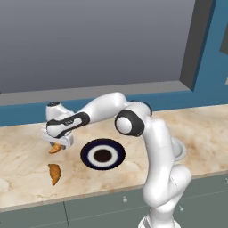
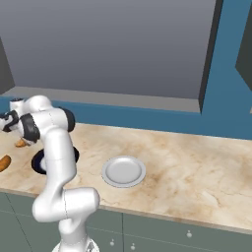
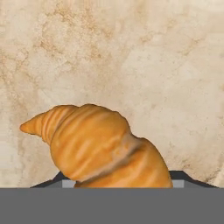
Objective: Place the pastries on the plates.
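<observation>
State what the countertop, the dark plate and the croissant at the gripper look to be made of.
Countertop: polished stone, likely marble, going by its beige surface with brown veining. Dark plate: probably glazed ceramic, with smooth navy and white rings. Croissant at the gripper: baked pastry, golden-orange, with ridged layers and a matte crust.

2 rear views, shared counter [image 1: 26, 160]; hand close-up.

On the counter [image 1: 200, 129], the ringed plate [image 1: 103, 154] sits in the middle of the left base view. One croissant [image 1: 55, 148] lies at its 9 o'clock, right under the gripper [image 1: 57, 143]. The other croissant [image 1: 54, 173] lies at the plate's 8 o'clock, closer to the counter's front edge. The plain plate [image 2: 123, 171] lies at the ringed plate's 3 o'clock, apart from it.
</observation>
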Robot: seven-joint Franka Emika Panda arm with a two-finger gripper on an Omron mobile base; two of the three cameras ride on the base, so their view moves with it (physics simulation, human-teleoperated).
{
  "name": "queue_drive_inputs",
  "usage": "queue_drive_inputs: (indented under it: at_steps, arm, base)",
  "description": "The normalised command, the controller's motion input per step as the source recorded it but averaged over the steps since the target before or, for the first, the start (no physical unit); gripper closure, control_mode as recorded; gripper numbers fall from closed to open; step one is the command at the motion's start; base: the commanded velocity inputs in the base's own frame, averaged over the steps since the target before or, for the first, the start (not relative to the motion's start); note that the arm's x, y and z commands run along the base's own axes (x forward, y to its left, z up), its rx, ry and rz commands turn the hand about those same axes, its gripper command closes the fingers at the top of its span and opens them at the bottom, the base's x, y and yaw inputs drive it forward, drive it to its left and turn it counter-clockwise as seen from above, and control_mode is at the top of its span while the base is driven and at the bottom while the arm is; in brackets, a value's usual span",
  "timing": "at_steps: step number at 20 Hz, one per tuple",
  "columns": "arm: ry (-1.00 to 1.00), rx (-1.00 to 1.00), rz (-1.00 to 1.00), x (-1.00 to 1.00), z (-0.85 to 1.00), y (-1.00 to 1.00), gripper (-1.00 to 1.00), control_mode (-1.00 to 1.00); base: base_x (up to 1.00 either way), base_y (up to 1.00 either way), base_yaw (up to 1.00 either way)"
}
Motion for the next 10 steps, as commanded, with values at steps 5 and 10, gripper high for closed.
queue_drive_inputs:
  at_steps: [5, 10]
  arm:
    - [-0.01, 0.0, -0.01, -0.02, 0.44, -0.36, 1.0, -1.0]
    - [0.0, 0.0, -0.01, 0.0, 0.0, -0.74, 1.0, -1.0]
  base:
    - [0.0, 0.0, 0.0]
    - [0.0, 0.0, 0.0]
